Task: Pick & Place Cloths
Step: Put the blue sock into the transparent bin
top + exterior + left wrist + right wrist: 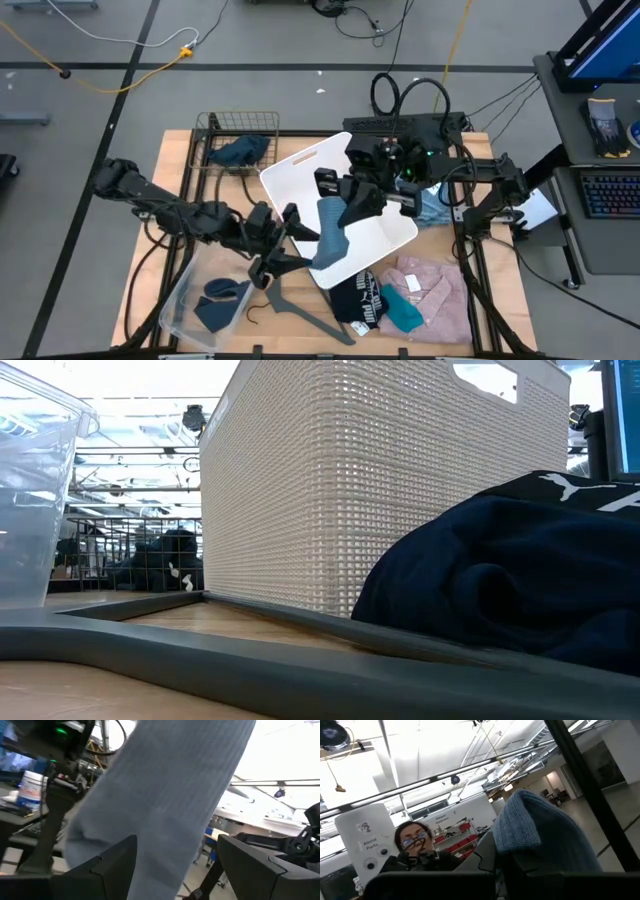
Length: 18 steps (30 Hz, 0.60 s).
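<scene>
A long steel-blue knitted cloth (330, 240) hangs over the tilted white basket (385, 240). My right gripper (350, 205) is above the basket, shut on the cloth's upper end. My left gripper (295, 235) is open beside the cloth, and in its wrist view the cloth (165, 805) fills the gap between its fingers (115, 862). A navy cloth (240, 150) lies in the wire basket, and another (220, 300) in the clear bin. The black printed cloth (360, 300), teal cloth (402, 312) and pink shirt (435, 290) lie at the table's near right. My right gripper holds the blue cloth by its upper end (535, 830), which bunches up past the fingers; the place of contact is hidden behind the fingers. The cloth hangs slack below it, its lower end (325, 275) over the basket's near rim. My left gripper: I cannot tell whether its fingers touch the cloth.
A grey hanger (300, 310) lies on the table near the left gripper. The wire basket (215, 125) stands at the far left, the clear bin (180, 305) at the near left. A light-blue cloth (432, 208) lies under the right arm. A person (415, 842) shows beyond the table.
</scene>
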Each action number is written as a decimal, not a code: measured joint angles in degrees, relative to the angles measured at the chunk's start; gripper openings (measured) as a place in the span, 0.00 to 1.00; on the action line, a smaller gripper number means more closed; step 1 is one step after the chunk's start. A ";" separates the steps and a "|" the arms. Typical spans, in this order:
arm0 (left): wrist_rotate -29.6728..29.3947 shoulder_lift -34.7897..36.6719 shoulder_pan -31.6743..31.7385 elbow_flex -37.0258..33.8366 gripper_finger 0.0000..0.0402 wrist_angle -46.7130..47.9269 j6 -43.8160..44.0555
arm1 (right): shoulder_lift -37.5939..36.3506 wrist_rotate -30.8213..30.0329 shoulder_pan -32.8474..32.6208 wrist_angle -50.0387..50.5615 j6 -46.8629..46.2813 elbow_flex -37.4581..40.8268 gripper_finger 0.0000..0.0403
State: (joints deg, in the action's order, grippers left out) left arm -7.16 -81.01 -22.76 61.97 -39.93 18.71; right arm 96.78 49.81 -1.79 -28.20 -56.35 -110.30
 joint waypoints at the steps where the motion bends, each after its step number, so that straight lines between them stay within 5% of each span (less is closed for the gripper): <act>1: 0.25 -0.69 0.18 0.63 0.70 -0.07 0.01 | 0.02 0.00 0.19 0.14 0.00 0.00 0.00; 18: 0.74 -5.43 2.23 4.07 0.70 1.09 0.85 | 0.03 -0.47 2.20 1.77 3.64 0.00 0.00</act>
State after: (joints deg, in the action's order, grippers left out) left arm -6.42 -86.44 -20.54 66.04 -38.85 19.56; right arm 96.82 49.34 0.42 -26.43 -52.71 -110.30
